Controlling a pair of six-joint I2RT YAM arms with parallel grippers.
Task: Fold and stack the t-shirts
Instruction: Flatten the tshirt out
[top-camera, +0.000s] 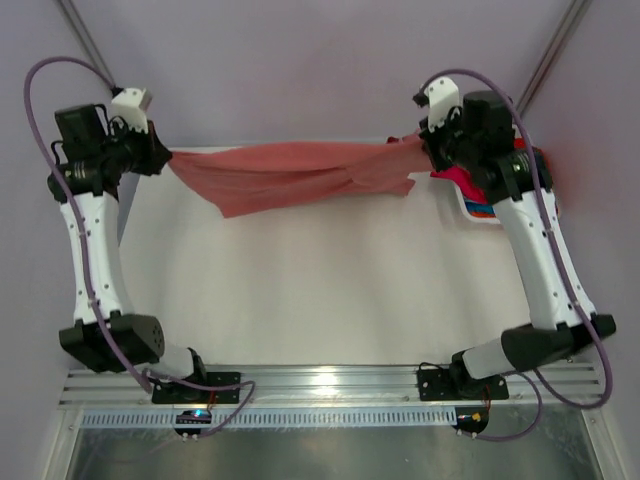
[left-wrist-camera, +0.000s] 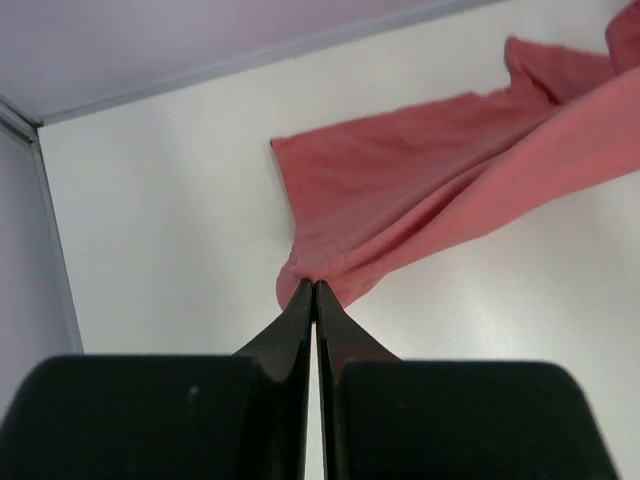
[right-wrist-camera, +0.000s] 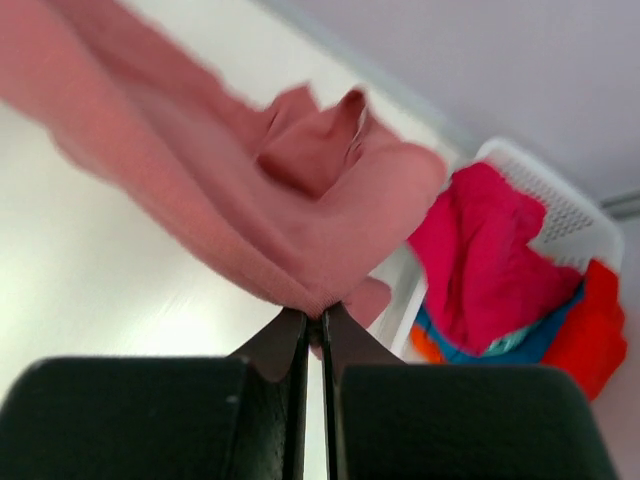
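Lilac walls close round a white surface (top-camera: 300, 300), and along its far edge, from about ten o'clock to two o'clock in the overhead view, the salmon t-shirt (top-camera: 290, 172) runs as a drawn-out band between the two arms. The left claw (left-wrist-camera: 315, 287) is pinched tight on a gathered bit of the shirt's edge, its jaws meeting with only cloth between them. The right claw (right-wrist-camera: 322, 312) is clamped just as hard on the opposite end, fabric bunching out above its tips. Gripping the garment at two points well apart looks meant to pull it out to full width so it can be laid flat for folding. It is not spread yet: the middle is twisted and creased, and a flap near the left claw seems to lie on the surface. Whether hem, sleeve or shoulder is pinched I cannot tell. At about two o'clock, just beyond the right claw, a white plastic basket (right-wrist-camera: 560, 195) holds a magenta t-shirt (right-wrist-camera: 485, 250), a blue t-shirt (right-wrist-camera: 500, 350) and an orange-red t-shirt (right-wrist-camera: 600, 330), kept off to the side so the working area is free. No folded shirt shows anywhere, so the task looks to be at an early stage.
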